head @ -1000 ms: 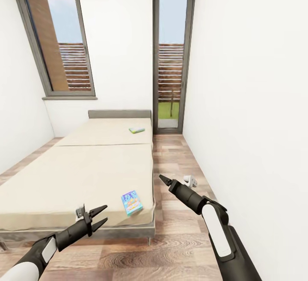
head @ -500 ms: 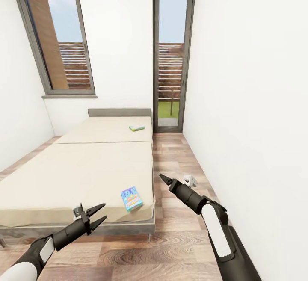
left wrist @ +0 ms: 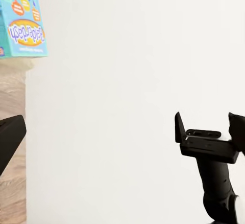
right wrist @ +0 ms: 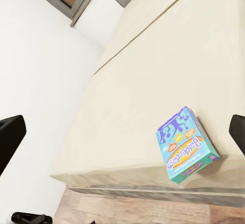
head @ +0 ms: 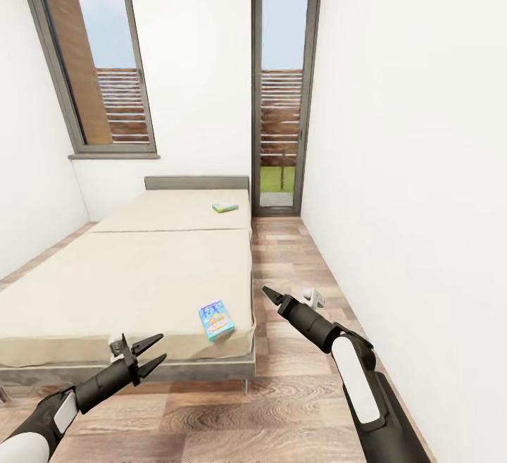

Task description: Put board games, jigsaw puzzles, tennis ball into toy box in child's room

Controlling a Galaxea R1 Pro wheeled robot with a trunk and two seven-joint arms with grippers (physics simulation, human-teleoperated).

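Note:
Two board games lie on the bed [head: 141, 273]. The blue one [head: 217, 319] rests near the mattress's front right corner and shows in the left wrist view [left wrist: 23, 22] and the right wrist view [right wrist: 185, 146]. A green-edged one [head: 225, 206] sits far back by the grey headboard. My left gripper [head: 162, 347] hovers open just in front of the bed's foot, left of the blue box. To that box's right, my right gripper [head: 267, 294] hangs open over the floor, its fingers [right wrist: 10, 137] spread wide with nothing between them. The table, toy box, puzzles and ball are out of view.
A white wall [head: 408, 167] runs close along the right, leaving a narrow strip of wood floor [head: 289, 266] beside the bed. A small white-grey mount sits on the right gripper. A tall grey-framed window and a tall grey-framed glass door stand in the far wall.
The whole view has shifted, with the bed now slightly higher and farther in the picture. My left gripper has moved to the left. The right arm holds its pose.

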